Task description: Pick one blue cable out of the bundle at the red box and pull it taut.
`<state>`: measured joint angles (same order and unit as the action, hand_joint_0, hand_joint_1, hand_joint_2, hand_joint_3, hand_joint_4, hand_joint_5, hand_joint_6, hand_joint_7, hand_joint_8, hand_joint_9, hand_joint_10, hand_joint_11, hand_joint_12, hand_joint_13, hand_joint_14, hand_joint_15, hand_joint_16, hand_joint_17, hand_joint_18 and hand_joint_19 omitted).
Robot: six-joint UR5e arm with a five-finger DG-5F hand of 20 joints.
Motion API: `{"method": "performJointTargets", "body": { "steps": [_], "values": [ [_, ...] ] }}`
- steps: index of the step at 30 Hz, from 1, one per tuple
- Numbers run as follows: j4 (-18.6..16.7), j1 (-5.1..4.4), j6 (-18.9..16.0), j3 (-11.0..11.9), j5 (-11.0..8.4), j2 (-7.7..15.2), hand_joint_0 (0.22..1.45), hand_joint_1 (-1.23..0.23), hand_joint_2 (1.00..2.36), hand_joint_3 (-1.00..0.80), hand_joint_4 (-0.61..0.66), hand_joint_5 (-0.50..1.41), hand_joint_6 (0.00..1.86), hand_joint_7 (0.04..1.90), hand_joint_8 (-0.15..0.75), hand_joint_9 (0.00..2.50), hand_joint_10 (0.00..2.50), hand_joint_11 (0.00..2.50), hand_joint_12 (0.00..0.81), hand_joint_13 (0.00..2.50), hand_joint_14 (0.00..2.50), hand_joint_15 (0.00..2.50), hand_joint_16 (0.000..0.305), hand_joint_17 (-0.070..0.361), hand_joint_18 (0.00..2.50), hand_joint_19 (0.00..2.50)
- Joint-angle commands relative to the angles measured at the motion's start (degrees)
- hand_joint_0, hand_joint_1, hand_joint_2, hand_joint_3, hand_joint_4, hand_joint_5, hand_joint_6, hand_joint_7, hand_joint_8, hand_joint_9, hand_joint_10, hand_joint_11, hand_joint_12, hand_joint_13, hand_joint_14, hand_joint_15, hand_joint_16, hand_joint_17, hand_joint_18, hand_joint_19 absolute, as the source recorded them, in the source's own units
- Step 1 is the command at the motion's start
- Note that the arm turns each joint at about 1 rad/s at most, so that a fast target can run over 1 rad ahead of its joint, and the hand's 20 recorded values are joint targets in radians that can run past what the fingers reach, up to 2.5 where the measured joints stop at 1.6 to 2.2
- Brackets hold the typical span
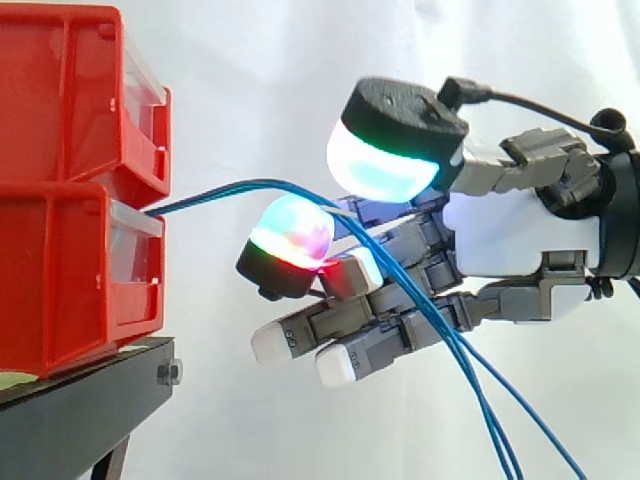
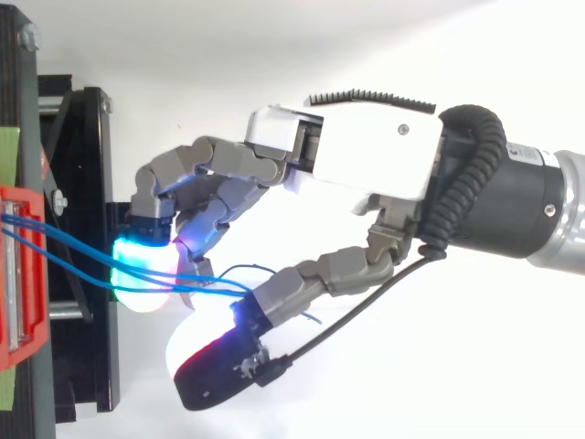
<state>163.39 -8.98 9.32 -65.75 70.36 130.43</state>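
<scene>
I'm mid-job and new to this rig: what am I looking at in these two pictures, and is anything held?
One picture looks level from the side, the other looks down from above. The grey-and-white robot hand reaches in from the right. At the left, stacked red plastic bins stand on a black metal stand. Several thin blue cables leave the bins, pass through the robot hand and hang slack below it. Whether it grips one, I cannot tell.

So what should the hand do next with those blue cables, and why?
The blue cables run slack from the red box between the hand's glowing pads, which look apart. So it should probably close them on one cable.
</scene>
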Motion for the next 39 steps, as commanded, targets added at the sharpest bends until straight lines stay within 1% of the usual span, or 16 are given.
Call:
{"method": "performJointTargets", "body": {
  "steps": [1,5,7,12,20,23,24,25,32,33,34,35,36,37,38,39],
  "values": [
    [0.0,0.02,0.0,0.01,-0.05,0.0,0.48,-0.78,1.0,-0.5,0.24,-0.18,0.87,1.17,0.404,0.76,0.02,1.09,0.468,0.48,0.01,0.25,0.067,0.151,0.61,0.39],
    [0.0,0.02,0.0,0.1,-0.05,0.0,0.54,-0.71,1.0,-0.47,0.22,-0.16,0.85,1.2,0.389,0.83,0.02,1.09,0.448,0.5,0.01,0.26,0.062,0.14,0.61,0.4],
    [0.0,0.02,0.0,0.1,-0.05,0.0,0.58,-0.69,1.01,-0.36,0.23,-0.15,0.85,1.24,0.377,0.85,0.02,1.09,0.437,0.51,0.01,0.25,0.06,0.136,0.62,0.41],
    [0.0,0.02,0.0,0.01,-0.05,0.0,0.57,-0.68,1.02,-0.25,0.23,-0.14,0.86,1.28,0.389,0.88,0.02,1.1,0.437,0.53,0.01,0.26,0.06,0.136,0.64,0.41],
    [0.44,0.02,0.0,0.45,-0.05,0.0,0.57,-0.71,1.02,-0.13,0.26,-0.13,0.88,1.32,0.398,0.93,0.02,1.11,0.447,0.56,0.01,0.26,0.062,0.139,0.67,0.4],
    [0.7,0.02,-0.09,0.45,0.04,-0.09,0.58,-0.77,1.02,-0.1,0.26,-0.13,0.88,1.34,0.39,0.94,0.02,1.12,0.439,0.56,0.01,0.27,0.06,0.136,0.67,0.4],
    [0.7,0.02,-0.09,0.71,-0.05,0.0,0.59,-0.79,1.02,-0.11,0.24,-0.13,0.88,1.35,0.384,0.95,0.02,1.13,0.435,0.57,0.01,0.27,0.06,0.135,0.67,0.4],
    [0.7,0.02,-0.09,0.89,-0.05,0.0,0.6,-0.85,1.03,-0.1,0.21,-0.13,0.88,1.35,0.378,0.96,0.02,1.14,0.429,0.58,0.01,0.27,0.059,0.133,0.68,0.39],
    [1.76,0.02,0.0,1.42,-0.05,0.0,0.65,-0.99,1.02,-0.21,0.18,-0.15,0.89,1.34,0.361,0.91,0.02,1.13,0.427,0.56,0.01,0.26,0.058,0.131,0.68,0.34],
    [1.76,0.02,0.0,1.42,-0.05,0.0,0.66,-1.01,1.02,-0.25,0.2,-0.15,0.89,1.33,0.362,0.89,0.02,1.13,0.428,0.55,0.01,0.25,0.058,0.131,0.67,0.33],
    [1.76,0.02,0.0,1.42,-0.05,0.0,0.68,-1.01,1.01,-0.39,0.23,-0.15,0.89,1.3,0.364,0.88,0.02,1.13,0.428,0.54,0.01,0.25,0.058,0.132,0.67,0.33],
    [1.76,0.02,0.0,1.51,-0.05,0.0,0.68,-1.01,1.0,-0.43,0.23,-0.16,0.89,1.3,0.359,0.87,0.02,1.13,0.426,0.54,0.01,0.25,0.059,0.132,0.67,0.33],
    [1.85,0.02,-0.09,1.51,-0.05,0.0,0.63,-0.99,1.0,-0.5,0.24,-0.16,0.89,1.29,0.359,0.86,0.02,1.13,0.427,0.53,0.01,0.25,0.059,0.132,0.65,0.35],
    [2.02,0.02,0.0,1.42,-0.05,0.0,0.54,-0.92,1.0,-0.5,0.24,-0.16,0.88,1.28,0.375,0.86,0.02,1.12,0.439,0.53,0.01,0.26,0.061,0.138,0.65,0.36],
    [2.2,0.02,-0.09,1.51,-0.05,0.0,0.54,-0.91,1.0,-0.5,0.24,-0.16,0.88,1.27,0.373,0.86,0.02,1.12,0.444,0.52,0.01,0.26,0.062,0.139,0.65,0.36],
    [2.29,0.02,0.0,1.42,0.04,0.0,0.49,-0.8,1.0,-0.5,0.25,-0.16,0.88,1.24,0.398,0.88,0.02,1.11,0.464,0.53,0.01,0.27,0.065,0.147,0.65,0.38]
  ]
}}
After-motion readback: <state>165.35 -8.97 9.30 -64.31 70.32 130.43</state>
